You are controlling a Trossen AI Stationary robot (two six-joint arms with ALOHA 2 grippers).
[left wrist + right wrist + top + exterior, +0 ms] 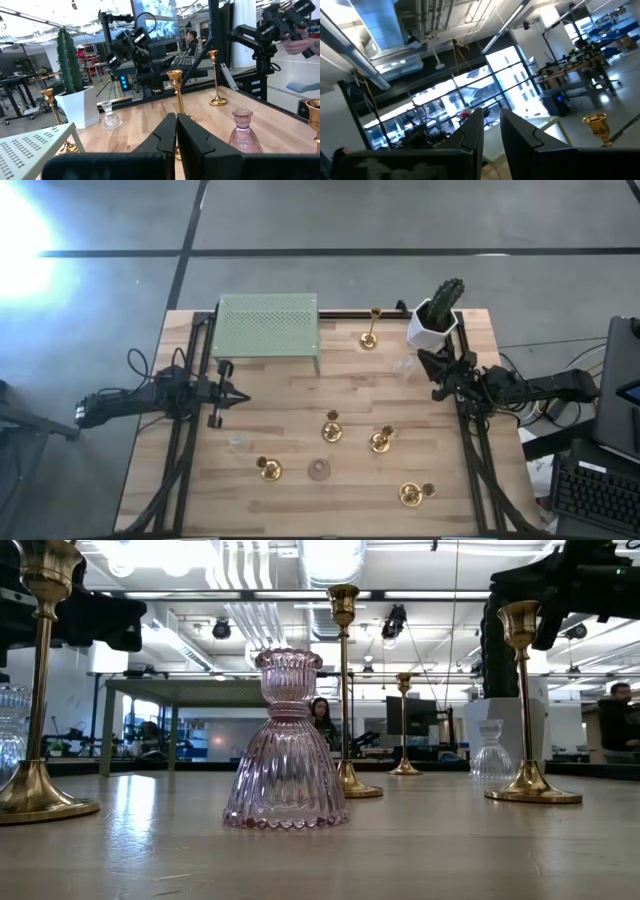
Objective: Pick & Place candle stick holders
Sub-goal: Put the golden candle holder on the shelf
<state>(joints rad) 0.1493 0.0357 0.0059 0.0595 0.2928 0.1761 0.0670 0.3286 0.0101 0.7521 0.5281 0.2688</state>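
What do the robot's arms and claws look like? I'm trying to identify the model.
Both arms are dark, nearly black, jointed and slender, with black cables trailing at their bases. The left claw ends in two dark, flat, wedge-shaped fingers tapering to a point. The right claw has the same matte black, angular fingers. No markings are visible.

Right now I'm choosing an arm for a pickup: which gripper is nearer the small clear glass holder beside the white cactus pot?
Right. The right gripper sits just beside the clear glass holder; the left gripper waits far across the table.
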